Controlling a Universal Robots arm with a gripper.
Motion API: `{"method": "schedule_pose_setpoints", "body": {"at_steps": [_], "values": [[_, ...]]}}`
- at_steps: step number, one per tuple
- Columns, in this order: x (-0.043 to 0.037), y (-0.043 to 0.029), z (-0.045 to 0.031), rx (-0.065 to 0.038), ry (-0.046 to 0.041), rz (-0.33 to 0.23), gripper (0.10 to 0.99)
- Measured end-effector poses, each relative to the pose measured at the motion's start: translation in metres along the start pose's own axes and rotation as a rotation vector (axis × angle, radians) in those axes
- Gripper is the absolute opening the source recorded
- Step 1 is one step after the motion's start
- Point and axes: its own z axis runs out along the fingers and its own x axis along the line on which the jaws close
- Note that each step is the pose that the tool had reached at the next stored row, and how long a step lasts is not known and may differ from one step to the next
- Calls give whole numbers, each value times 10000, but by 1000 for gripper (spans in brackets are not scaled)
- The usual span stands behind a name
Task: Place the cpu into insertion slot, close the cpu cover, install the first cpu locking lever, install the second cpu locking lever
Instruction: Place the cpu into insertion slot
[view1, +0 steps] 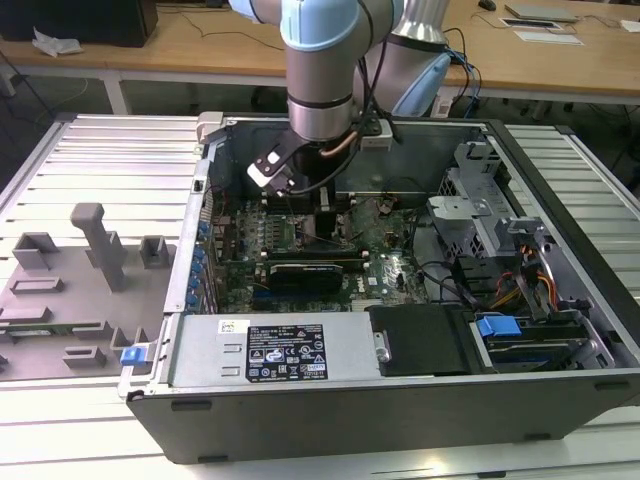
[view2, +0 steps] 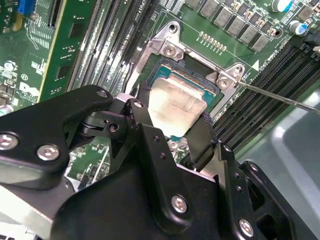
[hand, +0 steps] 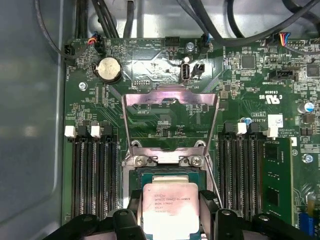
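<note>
My gripper (view2: 172, 107) is shut on the cpu (view2: 175, 100), with one black finger on each of two opposite edges. The chip's pale silver top faces up, and it sits level in or just over the insertion slot (hand: 165, 171), whose dark frame shows around it. The cpu cover (hand: 170, 95), a silver frame plate, stands swung open beyond the slot. A thin wire locking lever (view2: 280, 97) sticks out unlatched beside the socket. In the first wrist view the cpu (hand: 170, 207) lies between the fingers (hand: 207, 200). In the exterior view the gripper (view1: 325, 215) is low inside the computer case.
Black memory slots (hand: 92, 170) flank the socket on both sides. In the exterior view, a long black graphics card (view1: 305, 270) lies just in front of the gripper. Case walls (view1: 350, 400), a drive cage (view1: 470, 220) and cables surround the board. A grey fixture plate (view1: 70, 280) sits at that view's left.
</note>
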Motion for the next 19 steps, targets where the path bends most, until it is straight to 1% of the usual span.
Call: {"method": "schedule_pose_setpoints", "body": {"at_steps": [7,12,13,16,19], "values": [[24,-8,58,1,-7,64,541],[25,-8,60,-1,-6,64,549],[26,-9,60,0,-6,64,616],[26,-8,60,0,-7,64,616],[26,-7,43,-1,-25,63,616]]}}
